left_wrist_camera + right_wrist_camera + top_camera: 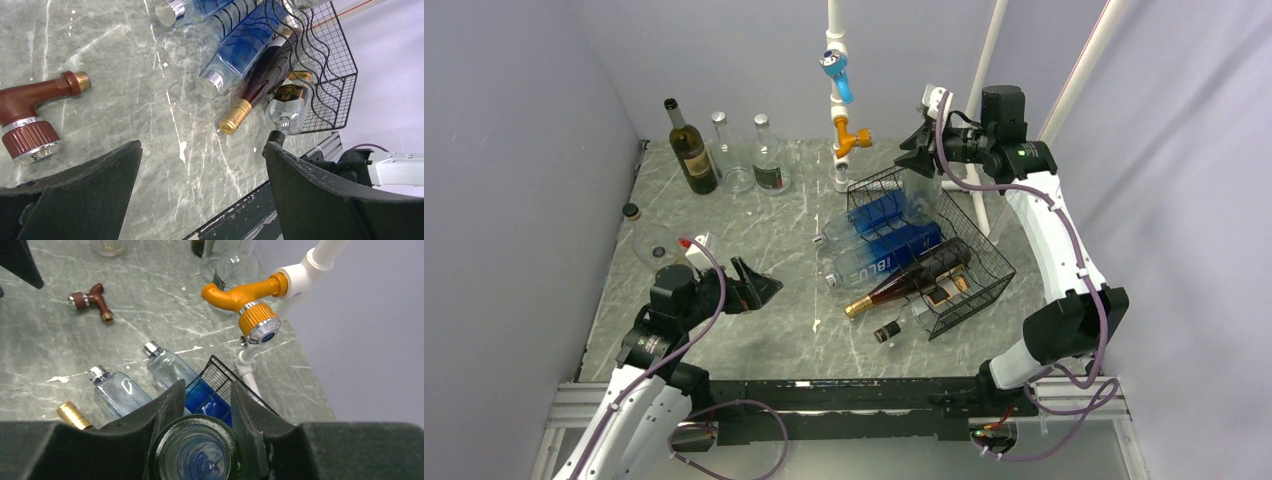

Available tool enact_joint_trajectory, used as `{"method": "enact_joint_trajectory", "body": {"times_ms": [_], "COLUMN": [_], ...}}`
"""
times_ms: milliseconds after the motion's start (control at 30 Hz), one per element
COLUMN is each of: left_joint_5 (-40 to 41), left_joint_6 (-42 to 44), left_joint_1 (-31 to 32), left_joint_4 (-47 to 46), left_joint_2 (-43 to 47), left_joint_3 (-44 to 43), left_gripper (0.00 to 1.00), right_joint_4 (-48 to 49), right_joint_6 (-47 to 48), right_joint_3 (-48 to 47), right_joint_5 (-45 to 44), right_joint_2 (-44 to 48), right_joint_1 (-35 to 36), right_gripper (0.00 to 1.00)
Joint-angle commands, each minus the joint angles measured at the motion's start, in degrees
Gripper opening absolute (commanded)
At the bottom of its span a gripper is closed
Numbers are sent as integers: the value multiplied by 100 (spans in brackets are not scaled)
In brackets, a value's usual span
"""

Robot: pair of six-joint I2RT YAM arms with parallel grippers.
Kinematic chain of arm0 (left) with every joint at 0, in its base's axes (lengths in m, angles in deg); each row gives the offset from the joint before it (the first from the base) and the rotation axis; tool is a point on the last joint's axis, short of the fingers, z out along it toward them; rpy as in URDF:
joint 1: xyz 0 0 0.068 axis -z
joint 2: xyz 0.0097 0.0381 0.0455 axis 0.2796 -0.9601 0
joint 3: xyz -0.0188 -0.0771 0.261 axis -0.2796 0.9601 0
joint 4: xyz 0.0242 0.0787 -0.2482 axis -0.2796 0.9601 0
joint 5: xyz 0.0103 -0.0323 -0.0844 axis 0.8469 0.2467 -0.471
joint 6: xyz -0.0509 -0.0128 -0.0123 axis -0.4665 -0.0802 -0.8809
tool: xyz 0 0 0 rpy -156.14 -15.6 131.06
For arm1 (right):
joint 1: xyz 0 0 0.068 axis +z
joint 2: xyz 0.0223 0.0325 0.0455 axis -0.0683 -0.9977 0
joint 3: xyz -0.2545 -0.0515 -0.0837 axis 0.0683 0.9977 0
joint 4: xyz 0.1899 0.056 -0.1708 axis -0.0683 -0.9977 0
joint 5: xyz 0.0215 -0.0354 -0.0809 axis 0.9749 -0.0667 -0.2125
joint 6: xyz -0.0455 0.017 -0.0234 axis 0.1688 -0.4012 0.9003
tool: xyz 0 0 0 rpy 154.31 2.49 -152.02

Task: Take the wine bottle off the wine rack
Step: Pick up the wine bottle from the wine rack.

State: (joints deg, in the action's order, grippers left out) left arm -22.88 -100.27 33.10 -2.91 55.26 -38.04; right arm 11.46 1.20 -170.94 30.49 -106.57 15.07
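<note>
White capitals reading "BLU" run along the side of the blue bottle (886,262), which lies in the wine rack (989,262) toward the right edge of the table (754,330). Any letters beyond those three cannot be made out. At the far left corner, the dark bottle (691,150) carries a pale label and a clear bottle (770,160) further along the far edge a dark one, both too small to read. A small clear bottle (287,102) at the rack's near end has a black-and-gold label with blurred print.
</note>
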Motion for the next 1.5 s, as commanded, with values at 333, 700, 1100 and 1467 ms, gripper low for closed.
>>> {"method": "enact_joint_trajectory", "body": {"times_ms": [333,700,1100,1467], "left_joint_5": [-146,-159,-109,133], "left_joint_6": [178,186,266,344], "left_joint_1": [17,18,19,19], "left_joint_4": [-219,-237,-144,38], "left_joint_2": [-35,-85,-131,-100], "left_joint_3": [-338,-395,-518,-594], "left_gripper": [99,99,99,99], "right_joint_4": [89,304,259,225], "right_joint_6": [-667,-1251,-1566,-1700], "right_joint_3": [-864,-957,-1162,-1283], "right_joint_5": [914,1295,1380,1247], "right_joint_2": [387,376,315,176], "right_joint_1": [-12,28,566,1458], "right_gripper": [0,0,0,0]}}
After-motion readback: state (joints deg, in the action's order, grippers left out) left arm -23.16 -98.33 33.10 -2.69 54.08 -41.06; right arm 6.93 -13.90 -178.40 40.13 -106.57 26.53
